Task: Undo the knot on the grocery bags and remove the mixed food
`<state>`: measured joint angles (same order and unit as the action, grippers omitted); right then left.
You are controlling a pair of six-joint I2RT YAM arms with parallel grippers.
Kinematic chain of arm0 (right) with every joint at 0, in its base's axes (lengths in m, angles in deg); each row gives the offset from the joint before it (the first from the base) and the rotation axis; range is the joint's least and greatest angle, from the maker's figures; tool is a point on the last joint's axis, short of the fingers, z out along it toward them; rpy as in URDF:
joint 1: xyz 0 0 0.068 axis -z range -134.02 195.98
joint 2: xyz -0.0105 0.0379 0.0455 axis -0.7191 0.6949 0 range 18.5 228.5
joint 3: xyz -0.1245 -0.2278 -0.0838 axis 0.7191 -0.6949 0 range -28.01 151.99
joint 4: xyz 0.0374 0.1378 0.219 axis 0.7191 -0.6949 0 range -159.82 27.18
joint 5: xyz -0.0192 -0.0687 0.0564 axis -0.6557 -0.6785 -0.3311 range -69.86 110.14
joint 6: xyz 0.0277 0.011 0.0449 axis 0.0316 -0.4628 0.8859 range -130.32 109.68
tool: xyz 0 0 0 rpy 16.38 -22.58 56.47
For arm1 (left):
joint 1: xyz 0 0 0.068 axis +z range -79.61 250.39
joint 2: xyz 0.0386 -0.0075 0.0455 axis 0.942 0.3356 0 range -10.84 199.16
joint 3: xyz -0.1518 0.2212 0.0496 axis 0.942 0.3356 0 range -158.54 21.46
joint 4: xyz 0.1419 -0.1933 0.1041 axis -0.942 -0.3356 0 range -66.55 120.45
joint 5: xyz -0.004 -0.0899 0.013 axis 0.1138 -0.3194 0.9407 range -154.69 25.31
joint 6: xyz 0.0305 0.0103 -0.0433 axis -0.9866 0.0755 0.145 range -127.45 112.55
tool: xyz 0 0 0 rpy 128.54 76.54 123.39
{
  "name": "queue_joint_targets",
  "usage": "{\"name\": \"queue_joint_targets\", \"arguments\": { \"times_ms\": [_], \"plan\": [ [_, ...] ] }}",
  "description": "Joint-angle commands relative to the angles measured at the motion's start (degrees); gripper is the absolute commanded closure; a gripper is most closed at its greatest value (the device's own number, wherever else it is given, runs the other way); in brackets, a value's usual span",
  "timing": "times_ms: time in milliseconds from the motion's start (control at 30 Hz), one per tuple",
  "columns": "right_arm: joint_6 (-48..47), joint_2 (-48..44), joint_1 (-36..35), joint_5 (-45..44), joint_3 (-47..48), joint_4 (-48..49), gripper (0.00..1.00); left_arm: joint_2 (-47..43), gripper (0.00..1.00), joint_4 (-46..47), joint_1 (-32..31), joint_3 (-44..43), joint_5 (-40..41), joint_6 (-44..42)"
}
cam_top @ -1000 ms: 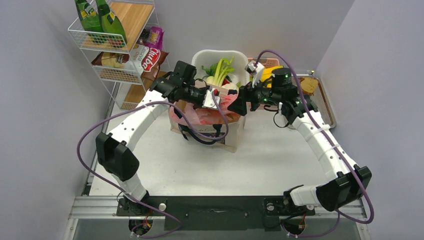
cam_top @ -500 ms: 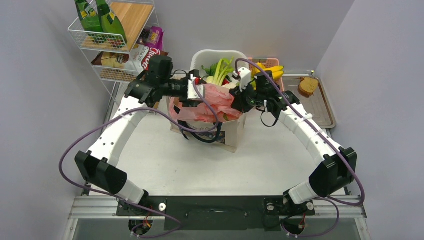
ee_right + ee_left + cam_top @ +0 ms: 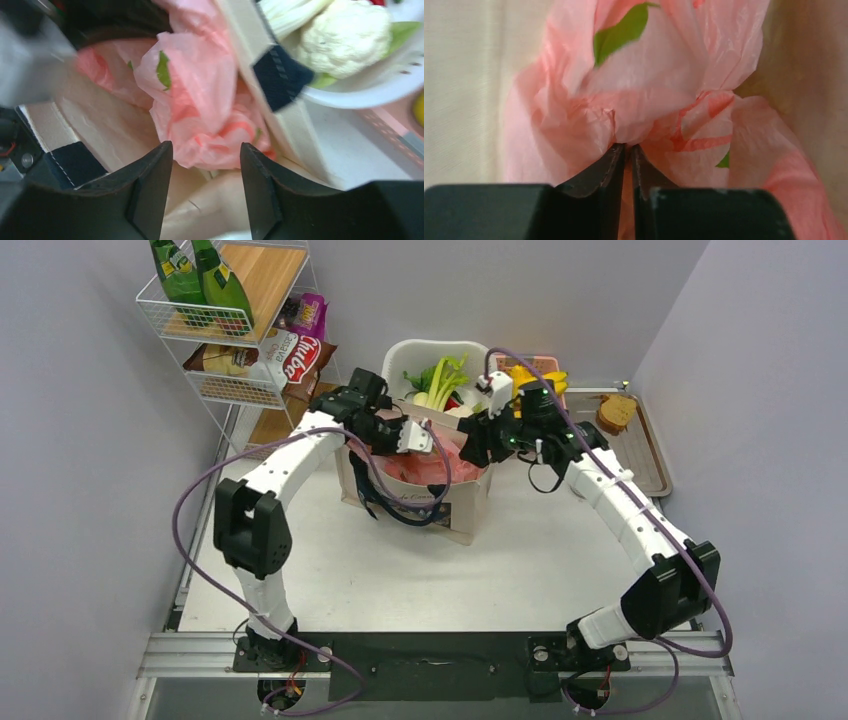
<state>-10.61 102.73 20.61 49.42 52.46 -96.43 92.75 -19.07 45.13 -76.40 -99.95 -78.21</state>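
Looking from above, I see the wire rack (image 3: 215, 390) at the far left corner of the table, with two green bottles (image 3: 200, 275) on its top shelf and a red-and-white snack packet (image 3: 300, 358) one shelf below. Near the middle of the far edge the beige canvas tote (image 3: 455, 508) stands open, and the pink plastic bag (image 3: 447, 462) sits inside it. My left gripper (image 3: 625, 148) reaches in from the left; its jaws are almost together and pinch a fold of the pink plastic, but I cannot tell if this fold is the knot itself. My right gripper (image 3: 206, 152) hangs over the bag from the right, jaws wide apart, holding nothing. Behind the tote is the white basket (image 3: 440, 344) with a pale-green leafy stalk (image 3: 447, 375) and a cauliflower (image 3: 345, 25). Further right the bananas (image 3: 537, 380) lie at the far edge, and a metal tray (image 3: 650, 460) is at the far right corner.
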Motion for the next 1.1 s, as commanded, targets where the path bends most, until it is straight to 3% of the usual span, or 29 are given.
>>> {"name": "queue_joint_targets", "arguments": {
  "times_ms": [0, 100, 167, 200, 267, 333, 567, 833, 967, 1067],
  "plan": [
    [5.17, -4.97, 7.21, 3.3, 2.17, 0.91, 0.5, 6.02, 0.94, -4.14, -3.46, -4.31, 3.34, -7.35],
    [6.01, -6.36, 9.49, 3.47, 2.4, 1.14, 0.45, 9.38, 0.93, -5.3, -5.71, -4.04, 5.69, -9.21],
    [5.78, -6.98, 9.99, 3.11, 2.25, 1.3, 0.44, 10.65, 0.78, -7.47, -7.12, -4.82, 7.76, -8.88],
    [5.53, -7.21, 10.05, 2.91, 2.07, 1.29, 0.44, 10.22, 0.61, -8.39, -7.46, -5.2, 8.42, -7.33],
    [5.33, -7.4, 10.07, 2.66, 1.88, 1.5, 0.44, 7.55, 0.44, -8.59, -8.44, -6.25, 8.49, -3.98],
    [5.44, -7.26, 10.08, 2.42, 1.73, 2.14, 0.43, 3.96, 0.37, -8.4, -8.71, -7.57, 8.28, -0.93],
    [5.69, -5.43, 10.03, 2.09, 3.58, 4.2, 0.41, -6.09, 0.26, -6.63, -8.73, -13.62, 6.63, 5.45],
    [5.16, -4.66, 9.68, 0.51, 6.18, 4.38, 0.41, -9.91, 0.27, -2.47, -5.11, -16.25, 6.02, 12.29],
    [5.7, -7.32, 10.8, 0.13, 5.17, 4.39, 0.39, -13.1, 0.29, 1.48, 1.57, -17.5, 2.66, 32.14],
    [7.24, -10.21, 12.11, -0.16, 3.25, 4.62, 0.29, -18.91, 0.27, 5.2, 5.79, -13.09, 7.33, 44.78]
  ]
}}
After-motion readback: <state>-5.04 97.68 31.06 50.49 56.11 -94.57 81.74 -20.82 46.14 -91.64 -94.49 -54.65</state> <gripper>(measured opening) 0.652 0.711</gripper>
